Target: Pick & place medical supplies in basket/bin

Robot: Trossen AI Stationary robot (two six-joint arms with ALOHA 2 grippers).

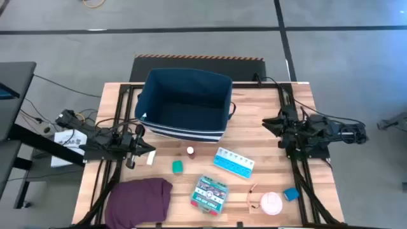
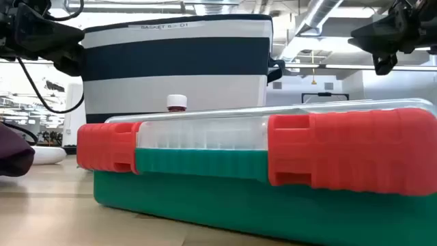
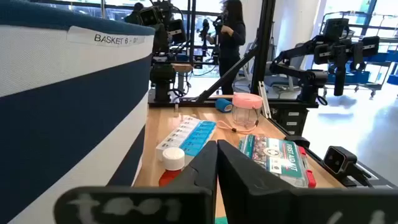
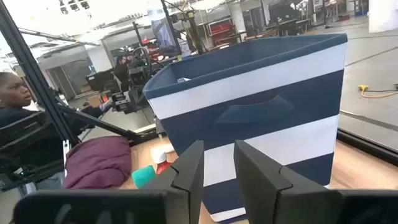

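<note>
Navy bin (image 1: 184, 102) at the table's far middle. In front: vial (image 1: 190, 151), pill organizer (image 1: 234, 161), green block (image 1: 177, 166), flat box (image 1: 210, 193), pink-lidded jar (image 1: 271, 203), blue block (image 1: 291, 193). Left gripper (image 1: 150, 150) left of bin, fingers together; right gripper (image 1: 267, 123) right of bin, slightly apart.

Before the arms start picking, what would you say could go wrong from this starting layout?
The white-capped vial stands upright close to the bin; a descending gripper might tip it and send it rolling. The white tube lies just beside the left gripper, so the fingers could nudge it away instead of grasping. The blue block sits near the table's edge, so a missed grasp by the right gripper might push it off.
</note>
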